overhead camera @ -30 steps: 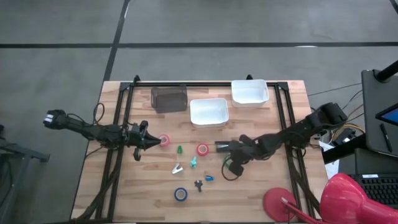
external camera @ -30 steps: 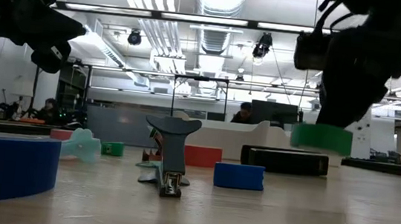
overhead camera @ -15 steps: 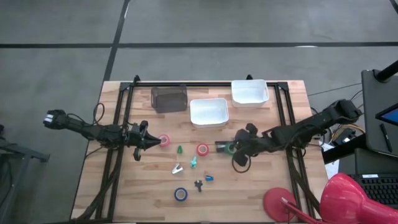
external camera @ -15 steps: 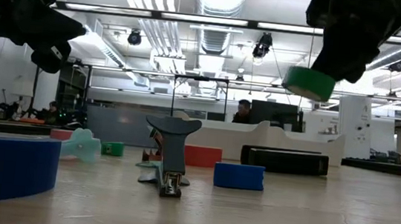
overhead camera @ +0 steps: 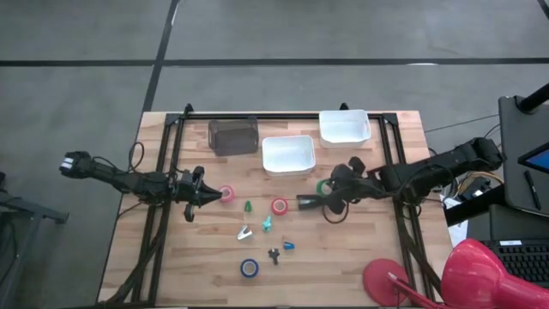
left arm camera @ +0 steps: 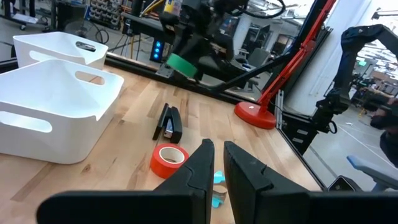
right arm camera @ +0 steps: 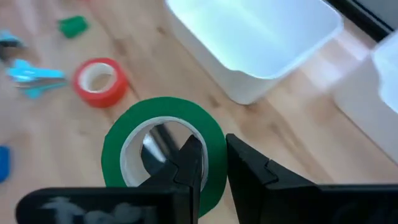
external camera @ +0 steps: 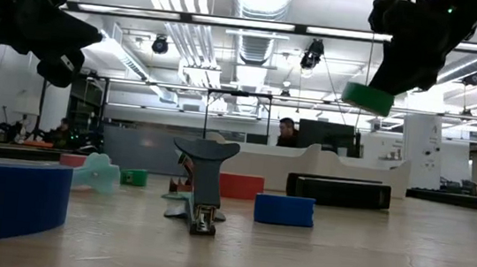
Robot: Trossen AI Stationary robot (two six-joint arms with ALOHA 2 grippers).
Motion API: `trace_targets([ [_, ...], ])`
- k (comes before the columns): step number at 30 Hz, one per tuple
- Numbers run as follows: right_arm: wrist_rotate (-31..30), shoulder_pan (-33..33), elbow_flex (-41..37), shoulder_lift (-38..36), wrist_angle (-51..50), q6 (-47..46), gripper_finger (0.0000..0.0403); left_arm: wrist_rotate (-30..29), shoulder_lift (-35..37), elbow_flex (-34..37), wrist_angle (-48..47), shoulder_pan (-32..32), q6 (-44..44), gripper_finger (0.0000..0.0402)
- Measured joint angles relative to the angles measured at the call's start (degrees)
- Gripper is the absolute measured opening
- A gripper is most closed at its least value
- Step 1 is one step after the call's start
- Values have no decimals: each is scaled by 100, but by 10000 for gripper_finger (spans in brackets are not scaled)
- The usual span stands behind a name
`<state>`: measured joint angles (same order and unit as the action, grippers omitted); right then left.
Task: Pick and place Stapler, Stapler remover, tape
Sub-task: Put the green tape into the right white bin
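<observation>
Right pincer (right arm camera: 211, 163) partly hiding green tape (right arm camera: 124, 140)

Blue tape (external camera: 2, 199) cut off left

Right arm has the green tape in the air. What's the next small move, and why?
Probably carry it on toward the farther white bin before releasing. The right gripper pinches the green tape by its wall, lifted clear of the table, short of the bin.

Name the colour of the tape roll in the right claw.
Green tape roll, gripped by the right claw; right wrist view shows it best.
</observation>
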<state>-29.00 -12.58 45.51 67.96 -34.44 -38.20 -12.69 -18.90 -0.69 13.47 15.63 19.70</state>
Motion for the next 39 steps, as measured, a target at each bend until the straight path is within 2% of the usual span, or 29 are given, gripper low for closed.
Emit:
trace_targets([
  [10, -456, 771, -10, 4, -214, 290, 59, 0, 0, 0, -20, -1, 0, 39],
  [17, -1203, 1714, -11, 14, -171, 583, 59, 0, 0, 1, -26, 1, 0, 39],
  [21, -1315, 2389, -15, 15, 96, 1003, 59, 0, 0, 2, -26, -1, 0, 39],
  [24, -1247, 2930, -15, 15, 248, 1110, 59, 0, 0, 0, -26, 0, 0, 39],
  [32, -264, 4300, -17, 95, 797, 1328, 59, 0, 0, 0, -26, 1, 0, 39],
  [35, 20, 4630, -17, 262, 981, 1316, 59, 0, 0, 0, -26, 0, 0, 39],
  [39, 89, 4837, -19, 697, 1232, 1468, 59, 0, 0, 1, -28, -1, 0, 39],
])
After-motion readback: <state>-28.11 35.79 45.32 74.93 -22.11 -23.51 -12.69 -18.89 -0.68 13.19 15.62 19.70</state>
